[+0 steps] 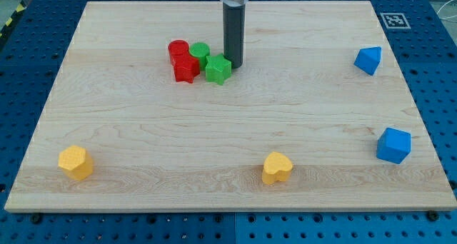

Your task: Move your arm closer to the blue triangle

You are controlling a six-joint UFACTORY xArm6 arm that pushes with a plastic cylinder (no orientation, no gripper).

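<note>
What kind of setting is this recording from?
Probably a robotics lab bench: a light wooden board on a blue perforated metal table, a printed fiducial marker, and small coloured plastic blocks for pushing.

Two red blocks (183,61); two green (213,63); two blue (380,101); two yellow (171,165).

Lab: blue pegboard bench (428,73)

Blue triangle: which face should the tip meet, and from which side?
No grip here, only a push. My tip sits by the green star, far to the view's left of the blue triangle. I would come in from the view's left and meet its left-facing flat side, low and centred; the path between looks free. Hitting a corner would likely spin it.
</note>
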